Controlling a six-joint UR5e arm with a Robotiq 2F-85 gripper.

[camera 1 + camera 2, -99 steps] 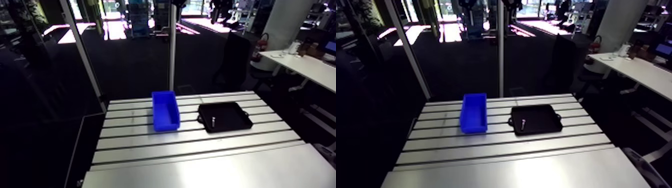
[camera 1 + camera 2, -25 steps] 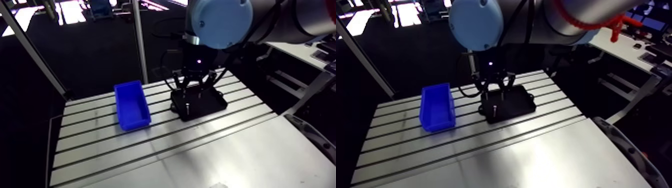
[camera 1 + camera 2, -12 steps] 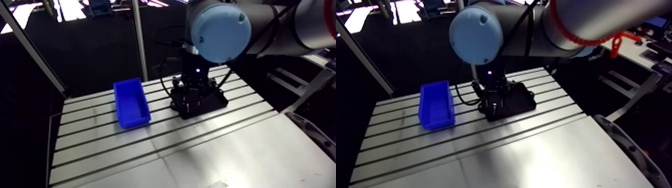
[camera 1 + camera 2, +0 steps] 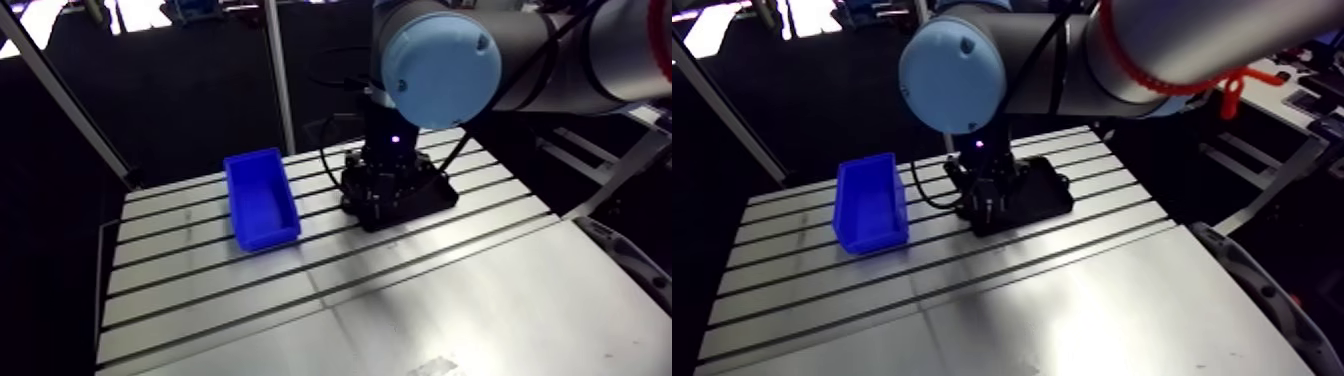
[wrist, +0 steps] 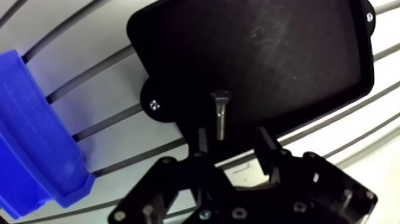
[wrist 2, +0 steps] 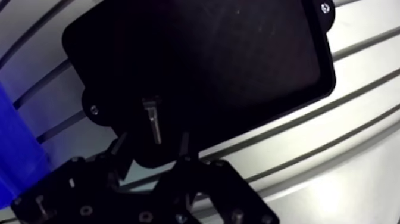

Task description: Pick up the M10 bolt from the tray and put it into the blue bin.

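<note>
Jaws standing apart, black two-finger gripper (image 5: 233,136) flanking small steel hex-head bolt (image 5: 220,119), lying flat in shallow black tray (image 5: 286,53) near blue plastic bin (image 5: 30,137). Probably rigid, light, slick; gripping across shank seeming best.

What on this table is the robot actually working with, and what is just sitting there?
Part of the job:
- the bolt, lying in the black tray
- the blue bin beside the tray
- the gripper, open, its fingers either side of the bolt's end

Just there:
- the slotted table under it all
- the metal post behind the table
</note>
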